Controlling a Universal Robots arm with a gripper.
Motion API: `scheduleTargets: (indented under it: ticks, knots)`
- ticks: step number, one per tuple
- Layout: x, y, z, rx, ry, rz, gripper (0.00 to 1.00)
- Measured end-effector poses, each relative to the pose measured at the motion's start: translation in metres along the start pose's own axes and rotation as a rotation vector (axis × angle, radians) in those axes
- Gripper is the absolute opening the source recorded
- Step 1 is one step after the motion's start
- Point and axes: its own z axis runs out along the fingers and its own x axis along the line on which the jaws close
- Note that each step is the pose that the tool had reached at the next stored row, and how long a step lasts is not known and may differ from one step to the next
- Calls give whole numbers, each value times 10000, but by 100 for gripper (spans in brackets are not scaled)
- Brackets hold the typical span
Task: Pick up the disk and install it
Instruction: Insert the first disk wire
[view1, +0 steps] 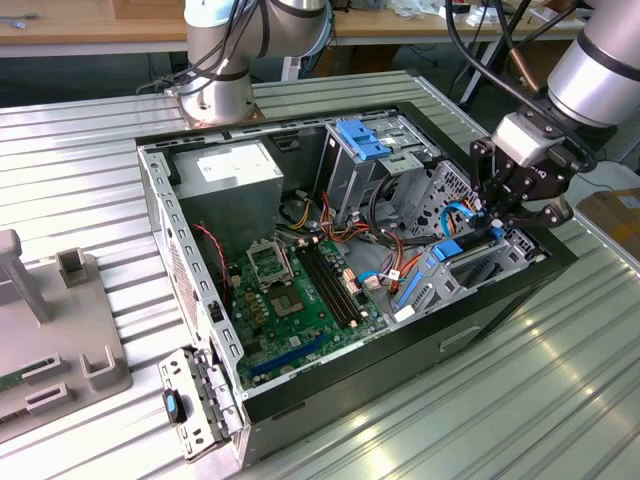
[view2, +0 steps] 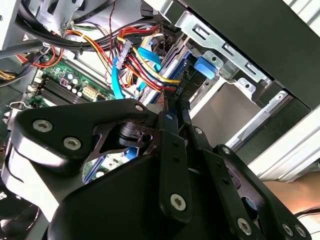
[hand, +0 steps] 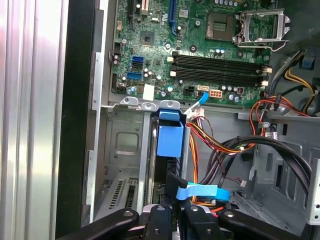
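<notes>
First wrist view has the disk (hand: 169, 142) standing on edge in a slot of the cage (hand: 125, 145), its blue rail uppermost, just beside the board (hand: 200, 65). The gripper (hand: 176, 214) sits right over the near end of the disk, and its fingers (hand: 160, 220) are drawn close together with only a narrow gap. I judge that they pinch the disk's thin edge, though the contact itself is hidden. A blue cable (hand: 202, 191) with a black plug lies across that same end; whether it is plugged in I cannot tell. Exterior view puts the gripper low over the cage at the case (view1: 300, 400) corner on that view's right. So the pick-up looks done and the disk is in its slot. Left to settle, by my reading, are full seating and letting go
</notes>
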Motion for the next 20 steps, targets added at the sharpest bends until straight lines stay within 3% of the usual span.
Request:
scheduleTargets:
  ticks: [14, 18, 20]
  knots:
    - [3, 5, 28, 9, 11, 196, 16]
    - [2, 10, 31, 27, 26, 541, 16]
    - [-30, 23, 35, 68, 65, 1351, 16]
